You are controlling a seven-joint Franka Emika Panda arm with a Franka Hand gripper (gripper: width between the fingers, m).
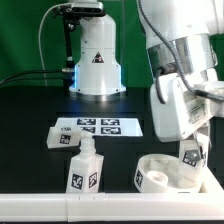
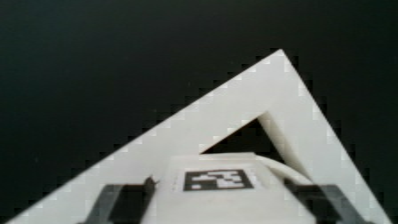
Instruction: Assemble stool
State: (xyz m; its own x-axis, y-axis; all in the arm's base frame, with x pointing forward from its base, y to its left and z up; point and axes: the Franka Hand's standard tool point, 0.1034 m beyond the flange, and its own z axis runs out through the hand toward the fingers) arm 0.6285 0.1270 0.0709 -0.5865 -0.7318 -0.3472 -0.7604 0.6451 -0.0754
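Note:
The round white seat (image 1: 160, 174) lies at the front on the exterior view's right, its hollow side up. My gripper (image 1: 190, 143) is shut on a white tagged leg (image 1: 190, 156) and holds it upright in the seat's right side. In the wrist view the held leg (image 2: 217, 180) sits between the two dark fingers (image 2: 125, 200), tag facing the camera. A second leg (image 1: 85, 172) stands upright at the front, left of the seat. A third leg (image 1: 64, 139) lies on the black table behind it.
The marker board (image 1: 100, 127) lies flat at mid-table before the robot base (image 1: 96, 65). The long white corner rail (image 1: 60, 205) runs along the front edge; its corner fills the wrist view (image 2: 267, 75) as a white angle.

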